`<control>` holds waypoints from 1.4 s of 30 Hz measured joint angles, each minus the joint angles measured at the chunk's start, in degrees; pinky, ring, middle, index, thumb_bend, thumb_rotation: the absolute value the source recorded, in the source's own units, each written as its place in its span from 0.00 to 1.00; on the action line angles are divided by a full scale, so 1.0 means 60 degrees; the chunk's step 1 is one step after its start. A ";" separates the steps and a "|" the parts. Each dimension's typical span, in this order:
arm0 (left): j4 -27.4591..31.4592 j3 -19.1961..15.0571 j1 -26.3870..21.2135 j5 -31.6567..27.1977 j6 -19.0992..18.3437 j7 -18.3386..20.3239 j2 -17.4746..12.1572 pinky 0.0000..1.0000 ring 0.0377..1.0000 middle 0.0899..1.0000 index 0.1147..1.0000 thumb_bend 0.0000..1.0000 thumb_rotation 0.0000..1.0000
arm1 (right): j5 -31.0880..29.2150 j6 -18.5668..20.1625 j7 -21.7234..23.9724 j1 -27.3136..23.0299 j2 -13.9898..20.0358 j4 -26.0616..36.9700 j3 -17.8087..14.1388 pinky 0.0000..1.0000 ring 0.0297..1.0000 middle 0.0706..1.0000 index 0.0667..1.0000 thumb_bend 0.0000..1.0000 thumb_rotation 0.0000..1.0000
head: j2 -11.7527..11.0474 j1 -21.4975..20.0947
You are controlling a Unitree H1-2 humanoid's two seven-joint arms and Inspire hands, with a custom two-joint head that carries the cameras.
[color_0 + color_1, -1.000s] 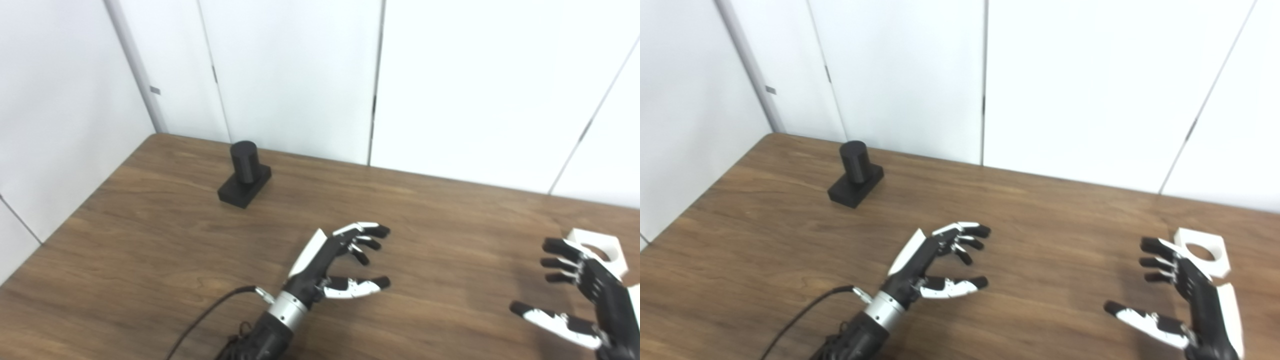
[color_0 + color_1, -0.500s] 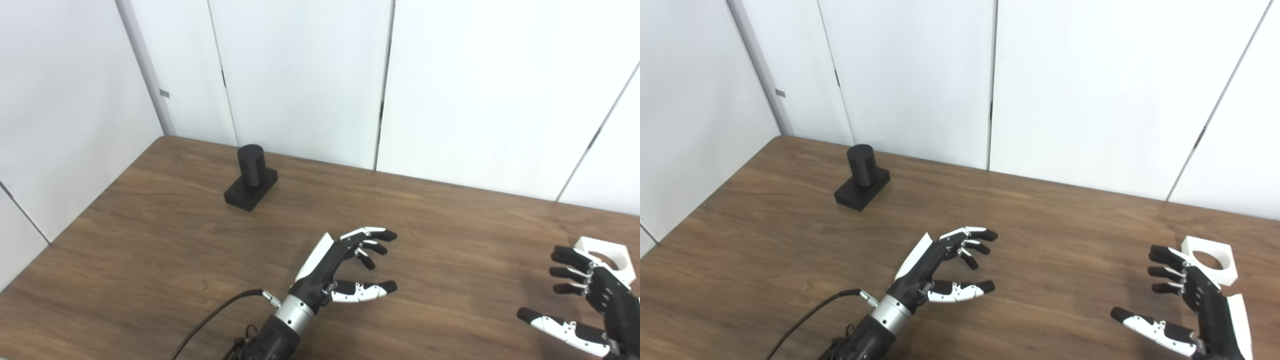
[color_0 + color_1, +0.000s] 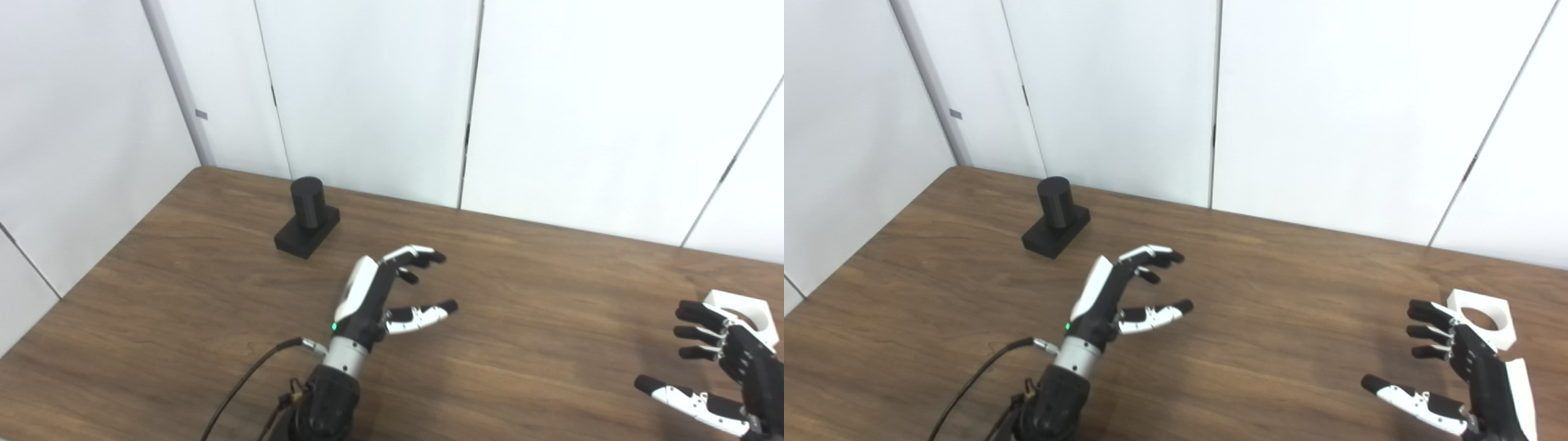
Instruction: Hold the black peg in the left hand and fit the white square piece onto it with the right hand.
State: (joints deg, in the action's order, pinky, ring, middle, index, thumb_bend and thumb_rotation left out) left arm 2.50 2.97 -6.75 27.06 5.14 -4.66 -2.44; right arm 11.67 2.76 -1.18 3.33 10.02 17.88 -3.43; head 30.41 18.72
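Hovering over the table, both hands spread their fingers.

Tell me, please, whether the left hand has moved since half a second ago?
Yes. The left hand has shifted up and leftward in the picture, nearer the black peg, which keeps its place in the view.

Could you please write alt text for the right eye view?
Two open robot hands hover over a wooden table: left hand near the upright black peg, right hand beside the white square piece.
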 measured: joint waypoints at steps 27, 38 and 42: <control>-0.0717 -0.1249 -0.1735 0.0214 -0.0497 -0.1255 -0.1324 0.70 0.80 0.78 0.66 0.74 0.17 | -0.0249 0.0199 0.0051 0.0003 0.0008 0.0252 -0.0084 0.55 0.67 0.72 0.70 0.55 0.00 | -0.0029 0.0117; -0.0777 -0.1659 -0.2052 0.0684 -0.1593 -0.1753 -0.1660 0.61 0.79 0.80 0.68 0.75 0.16 | -0.0258 0.0200 0.0052 0.0001 0.0009 0.0266 -0.0084 0.57 0.68 0.72 0.71 0.55 0.00 | 0.0015 0.0176; -0.0798 -0.1718 -0.2064 0.0697 -0.1724 -0.1833 -0.1901 0.63 0.83 0.84 0.69 0.78 0.17 | -0.0237 0.0252 0.0052 0.0001 0.0005 0.0276 -0.0079 0.56 0.68 0.72 0.71 0.55 0.00 | 0.0015 0.0147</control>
State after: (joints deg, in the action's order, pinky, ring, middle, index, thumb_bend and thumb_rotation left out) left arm -2.29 -7.34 -19.13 31.24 -5.21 -15.66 -13.84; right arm 10.25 4.27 -0.86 3.34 10.05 19.54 -3.90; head 30.50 19.60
